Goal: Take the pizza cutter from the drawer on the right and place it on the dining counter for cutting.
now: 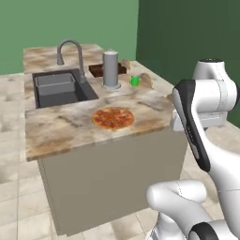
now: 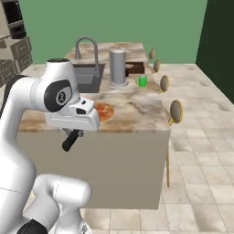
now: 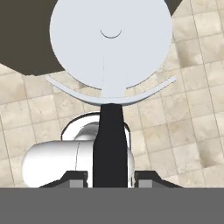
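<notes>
While the arm is raised in front of the dining desk [image 1: 70,126], the claw [image 3: 109,177] is clamped on the pizza cutter [image 3: 109,52], with both fingers pressed against the slim black handle. Seen from the hand camera, the handle runs up between the fingertips [image 3: 75,179] and ends at the round silver-grey wheel blade, which hangs over the tiled floor [image 3: 175,131]. From the right base camera, the black handle end [image 2: 71,140] projects below the claw, level with the front edge of the desk and clear of its top.

On the marbled desk top, a pizza [image 1: 113,117] lies flat near the front edge. Behind it, a grey cylindrical canister [image 1: 111,69] stands upright just beside the dark sink [image 1: 58,89], whose curved faucet [image 1: 71,52] rises at its right side. A small green cup [image 1: 134,80] stands to the right of the canister. Round-backed stools [image 2: 176,111] line the far right side of the desk.
</notes>
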Controlling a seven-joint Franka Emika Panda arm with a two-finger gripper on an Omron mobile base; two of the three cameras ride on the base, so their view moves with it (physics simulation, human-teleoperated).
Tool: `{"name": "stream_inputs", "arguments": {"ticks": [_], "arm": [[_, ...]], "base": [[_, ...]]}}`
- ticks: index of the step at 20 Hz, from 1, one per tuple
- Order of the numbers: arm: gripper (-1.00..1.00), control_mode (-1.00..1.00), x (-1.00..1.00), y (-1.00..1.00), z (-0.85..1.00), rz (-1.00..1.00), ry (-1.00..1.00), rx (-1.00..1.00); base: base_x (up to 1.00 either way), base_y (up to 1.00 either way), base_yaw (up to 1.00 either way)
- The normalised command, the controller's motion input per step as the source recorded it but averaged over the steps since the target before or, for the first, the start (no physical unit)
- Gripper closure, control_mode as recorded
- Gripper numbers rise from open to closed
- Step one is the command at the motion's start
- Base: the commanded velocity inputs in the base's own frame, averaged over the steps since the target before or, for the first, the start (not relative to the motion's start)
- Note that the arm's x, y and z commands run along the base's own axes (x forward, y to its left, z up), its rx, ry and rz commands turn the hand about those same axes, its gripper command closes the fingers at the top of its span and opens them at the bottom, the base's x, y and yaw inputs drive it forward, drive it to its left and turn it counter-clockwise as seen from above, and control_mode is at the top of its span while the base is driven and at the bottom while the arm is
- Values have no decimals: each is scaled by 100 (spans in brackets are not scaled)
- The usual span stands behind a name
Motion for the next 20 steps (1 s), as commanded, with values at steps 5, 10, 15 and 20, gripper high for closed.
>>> {"name": "stream_inputs", "arguments": {"ticks": [5, 10, 15, 20], "arm": [[100, 100, 0, 0, 0, 0, 0, 0], [100, 100, 0, 0, 0, 0, 0, 0], [100, 100, 0, 0, 0, 0, 0, 0], [100, 100, 0, 0, 0, 0, 0, 0]], "base": [[32, -65, 45], [55, -11, 21], [67, 0, 10], [45, -22, 1]]}}
